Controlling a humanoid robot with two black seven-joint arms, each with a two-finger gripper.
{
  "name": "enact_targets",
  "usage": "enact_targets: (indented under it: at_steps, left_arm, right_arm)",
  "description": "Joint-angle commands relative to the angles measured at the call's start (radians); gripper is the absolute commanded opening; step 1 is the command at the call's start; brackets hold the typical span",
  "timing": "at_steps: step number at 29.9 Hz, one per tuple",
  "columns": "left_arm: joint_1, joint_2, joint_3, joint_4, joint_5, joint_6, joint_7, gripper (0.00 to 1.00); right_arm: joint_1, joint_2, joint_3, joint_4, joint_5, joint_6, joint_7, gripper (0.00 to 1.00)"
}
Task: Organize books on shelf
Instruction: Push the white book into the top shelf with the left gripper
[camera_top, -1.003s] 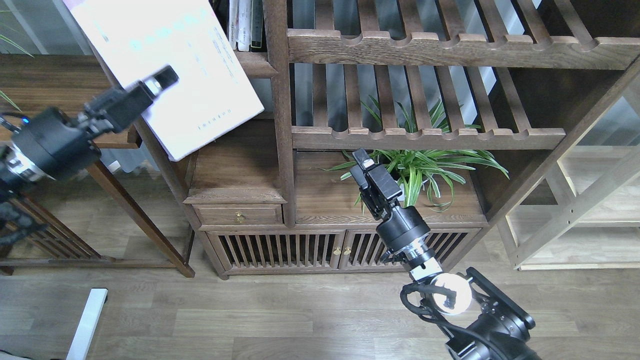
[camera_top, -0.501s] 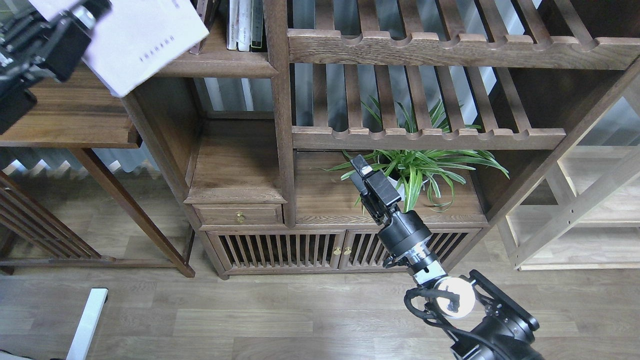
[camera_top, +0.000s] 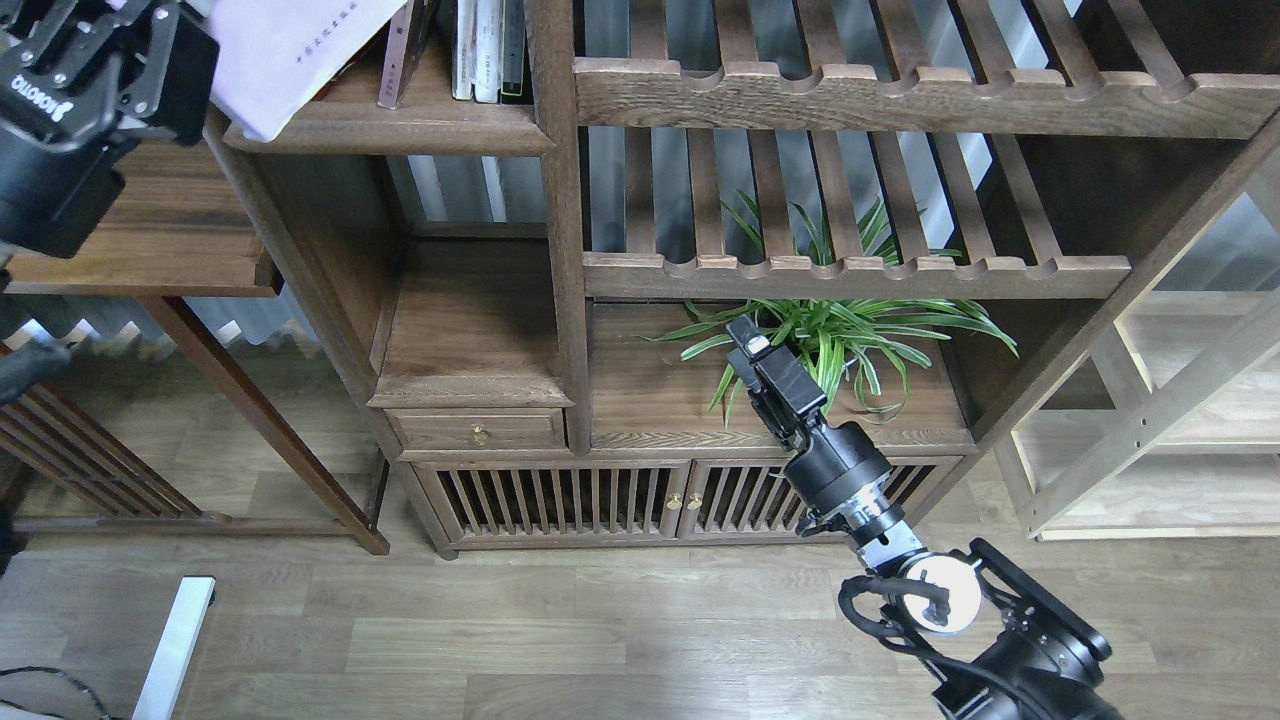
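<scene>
Head view: left gripper (camera_top: 165, 45) grasps the white book (camera_top: 290, 50), tilted over the shelf (camera_top: 400, 125) at its left end. Right gripper (camera_top: 765, 365) hangs before the plant (camera_top: 850, 335); its finger state cannot be told.

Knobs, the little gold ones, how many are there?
3. One knob sits on the small drawer. Two more, and, sit side by side where the slatted doors meet. The right arm might hide others.

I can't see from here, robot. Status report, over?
Left gripper shut on white book, over the shelf. Right gripper idle by the plant. Upright books beside the landing spot.
</scene>
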Motion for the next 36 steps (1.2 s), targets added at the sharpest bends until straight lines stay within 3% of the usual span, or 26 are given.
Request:
enact_targets:
  at_steps: [1,5,10,16,25,31,36]
  left_arm:
    - [-0.029,-0.058,0.003,-0.002,0.073,0.118,-0.034,0.00]
    - [-0.049,-0.073,0.019,-0.002,0.117,0.237,-0.081,0.00]
    - [-0.048,-0.076,0.032,-0.002,0.158,0.308,-0.109,0.00]
    - [-0.048,-0.115,0.101,0.001,0.204,0.497,-0.143,0.00]
    - [-0.059,-0.112,0.189,0.047,0.271,0.570,-0.146,0.00]
    - [-0.143,-0.034,0.219,0.111,0.272,0.570,-0.118,0.00]
    - [-0.272,0.012,0.272,0.231,0.259,0.557,-0.124,0.00]
  right_arm:
    - [-0.002,0.000,0.001,-0.002,0.000,0.000,0.000,0.80]
    - [-0.002,0.001,0.000,-0.012,0.000,0.000,0.000,0.81]
    - [0.000,0.001,0.000,-0.032,0.002,0.000,0.000,0.81]
    - [0.003,0.011,0.000,-0.051,0.005,0.000,0.000,0.82]
    - [0.002,0.032,-0.003,-0.054,0.006,0.000,0.000,0.82]
    - [0.002,0.069,-0.019,-0.066,0.006,0.000,0.002,0.82]
    - [0.002,0.072,-0.023,-0.066,0.008,0.000,0.003,0.82]
